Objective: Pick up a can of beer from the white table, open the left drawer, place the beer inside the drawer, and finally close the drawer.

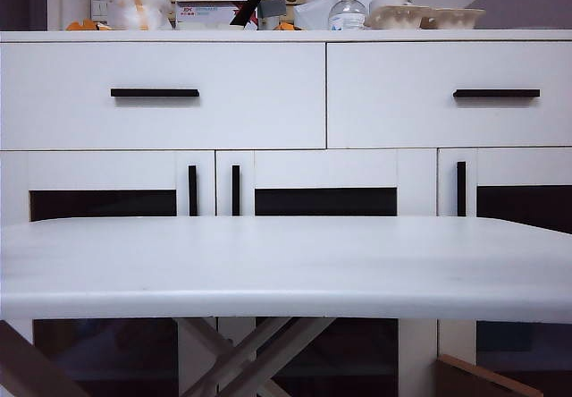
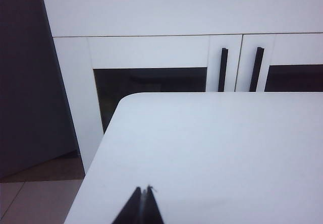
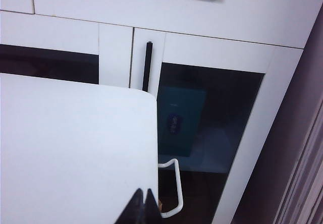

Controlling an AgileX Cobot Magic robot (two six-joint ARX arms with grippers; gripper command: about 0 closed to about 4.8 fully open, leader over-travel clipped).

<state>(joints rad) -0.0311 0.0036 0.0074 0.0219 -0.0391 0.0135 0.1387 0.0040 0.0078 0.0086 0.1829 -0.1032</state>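
Both grippers closed and holding nothing at the near edge of the white table; no beer can in sight.

Nearest, the left gripper (image 2: 143, 206) hangs over the near left part of the surface (image 1: 286, 267), its fingers pressed together on nothing. The right gripper (image 3: 144, 208), equally pinched and empty, sits at the table's right edge. Beyond, the sideboard (image 1: 416, 178) stands with the left drawer (image 1: 161, 95) flush behind its black bar handle (image 1: 155, 93). Farthest, a pump bottle (image 1: 347, 7) tops the clutter.

white table (image 1: 286, 267) bare, left drawer (image 1: 161, 96) front unobstructed, both end effectors closed
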